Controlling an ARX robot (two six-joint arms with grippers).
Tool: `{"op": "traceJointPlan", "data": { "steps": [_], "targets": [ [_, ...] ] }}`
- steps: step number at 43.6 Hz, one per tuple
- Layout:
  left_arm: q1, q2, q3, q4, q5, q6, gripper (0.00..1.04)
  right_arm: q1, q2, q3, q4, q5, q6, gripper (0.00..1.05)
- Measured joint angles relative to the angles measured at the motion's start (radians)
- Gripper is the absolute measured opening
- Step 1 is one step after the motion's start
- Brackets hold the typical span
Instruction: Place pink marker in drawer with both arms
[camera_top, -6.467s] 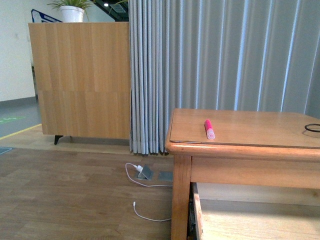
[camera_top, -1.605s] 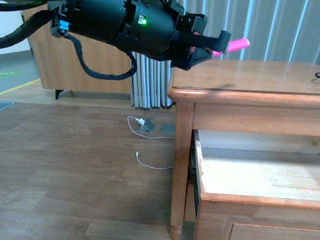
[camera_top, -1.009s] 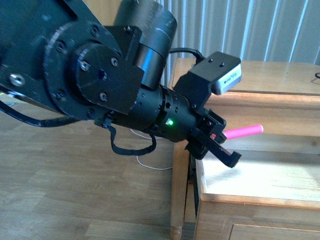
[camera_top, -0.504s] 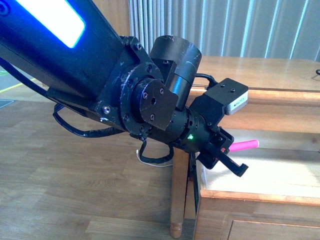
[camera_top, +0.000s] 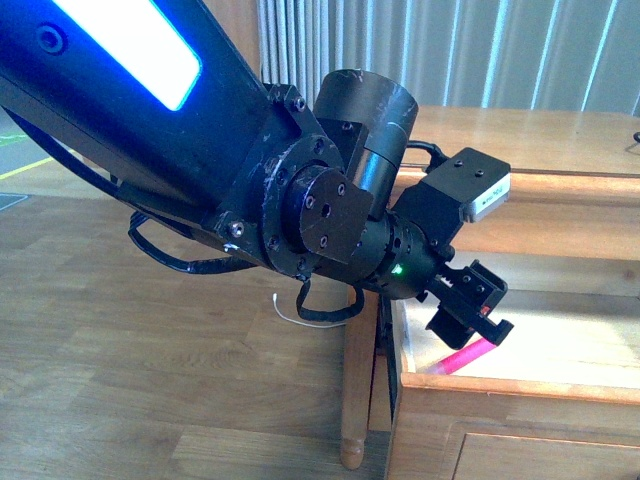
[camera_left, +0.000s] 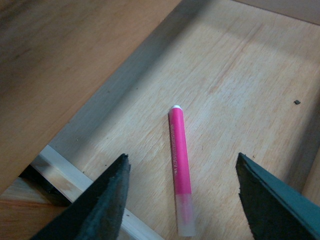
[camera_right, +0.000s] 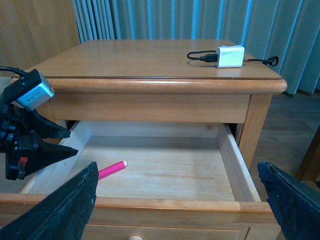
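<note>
Two arms belong to this rig, but the front view shows only the left arm, a bulky black limb with a lit blue strip, reaching down past the corner of the wooden table. Its left gripper hangs over the open drawer, just inside the front rim. The pink marker shows directly beneath the gripper, slanting toward the drawer's front wall. Whether the gripper touches it cannot be told from this side.

Seen from the left wrist, the two black fingers stand wide apart. The marker lies flat on the pale drawer floor between them and touches neither. Its paler, translucent end is the one nearer the wrist.

Seen from the right wrist, the right gripper is spread wide and holds nothing, facing the front of the pulled-out drawer. The marker rests on the drawer floor close to one side wall, and the left gripper hovers beside that wall with its jaws parted. On the table top sits a white adapter with a black cable plugged into it.
</note>
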Motion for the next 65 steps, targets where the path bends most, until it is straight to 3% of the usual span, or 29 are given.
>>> {"op": "traceJointPlan", "data": {
  "steps": [10, 22, 33, 41, 48, 53, 60, 65],
  "targets": [
    [0.014, -0.117, -0.118, 0.083, -0.064, -0.08, 1.0, 0.0, 0.0, 0.0, 0.0, 0.0, 0.0, 0.96],
    [0.077, -0.337, -0.31, 0.173, -0.195, -0.183, 0.99, 0.0, 0.0, 0.0, 0.0, 0.0, 0.0, 0.96],
    [0.175, -0.737, -0.658, 0.286, -0.273, -0.231, 0.99, 0.0, 0.0, 0.0, 0.0, 0.0, 0.0, 0.96],
    [0.267, -1.107, -0.896, 0.2, -0.315, -0.264, 0.99, 0.0, 0.0, 0.0, 0.0, 0.0, 0.0, 0.96],
    [0.314, -1.384, -1.078, 0.108, -0.415, -0.338, 0.99, 0.0, 0.0, 0.0, 0.0, 0.0, 0.0, 0.96],
    [0.371, -1.616, -1.201, -0.05, -0.448, -0.391, 0.99, 0.0, 0.0, 0.0, 0.0, 0.0, 0.0, 0.96],
    [0.567, -1.927, -1.284, -0.305, -0.336, -0.472, 0.99, 0.0, 0.0, 0.0, 0.0, 0.0, 0.0, 0.96],
    [0.718, -2.034, -1.334, -0.366, -0.229, -0.529, 0.99, 0.0, 0.0, 0.0, 0.0, 0.0, 0.0, 0.96]
  ]
}}
